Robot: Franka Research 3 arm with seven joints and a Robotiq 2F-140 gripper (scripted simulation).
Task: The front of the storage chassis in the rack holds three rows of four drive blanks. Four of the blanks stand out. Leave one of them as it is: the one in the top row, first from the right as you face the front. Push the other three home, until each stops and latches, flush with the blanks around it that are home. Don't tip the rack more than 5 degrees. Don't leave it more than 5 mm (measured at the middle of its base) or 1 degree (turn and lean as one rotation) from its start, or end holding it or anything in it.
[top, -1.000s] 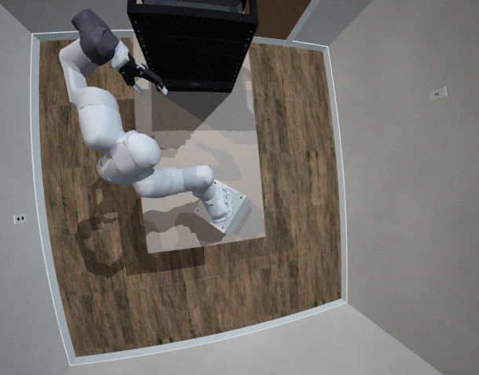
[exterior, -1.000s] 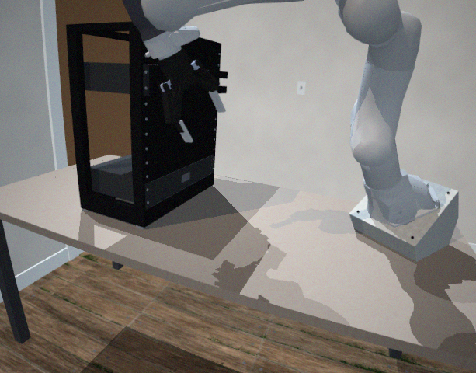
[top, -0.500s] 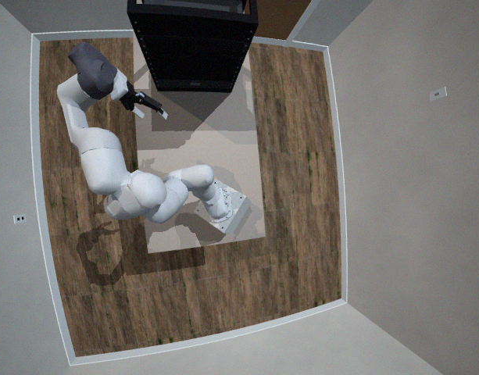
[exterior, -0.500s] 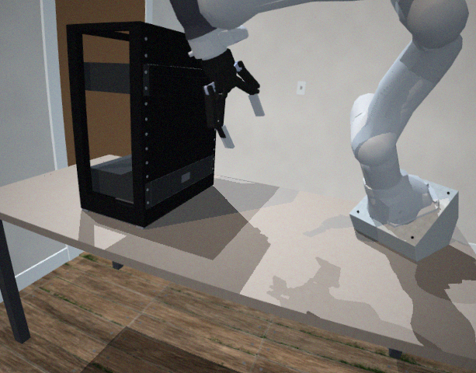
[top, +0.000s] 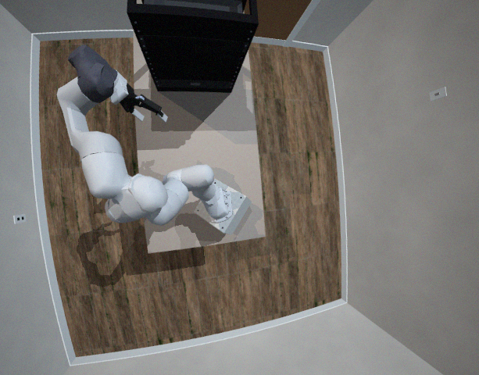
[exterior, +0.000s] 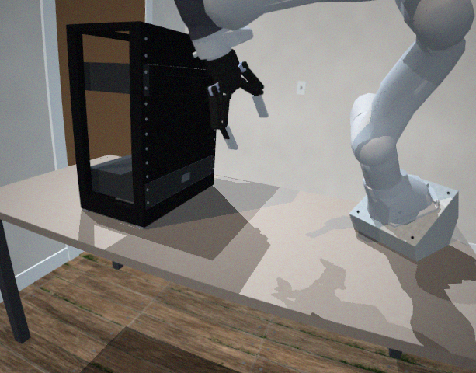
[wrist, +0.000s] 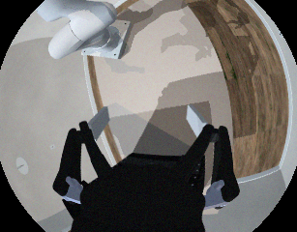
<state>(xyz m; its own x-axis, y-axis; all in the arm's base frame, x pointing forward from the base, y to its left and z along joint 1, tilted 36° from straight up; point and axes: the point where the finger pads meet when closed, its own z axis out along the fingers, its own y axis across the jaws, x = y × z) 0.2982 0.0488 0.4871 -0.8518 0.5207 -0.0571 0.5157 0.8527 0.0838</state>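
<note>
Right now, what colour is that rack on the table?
Black; the rack shows best in the exterior view.

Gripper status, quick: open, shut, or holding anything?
Gripper: open wide, holding nothing, in the air in front of the rack.

rack point(exterior: 140, 120) front seemingly unblocked; wide-open gripper point(exterior: 245, 124) just beside it.
</note>
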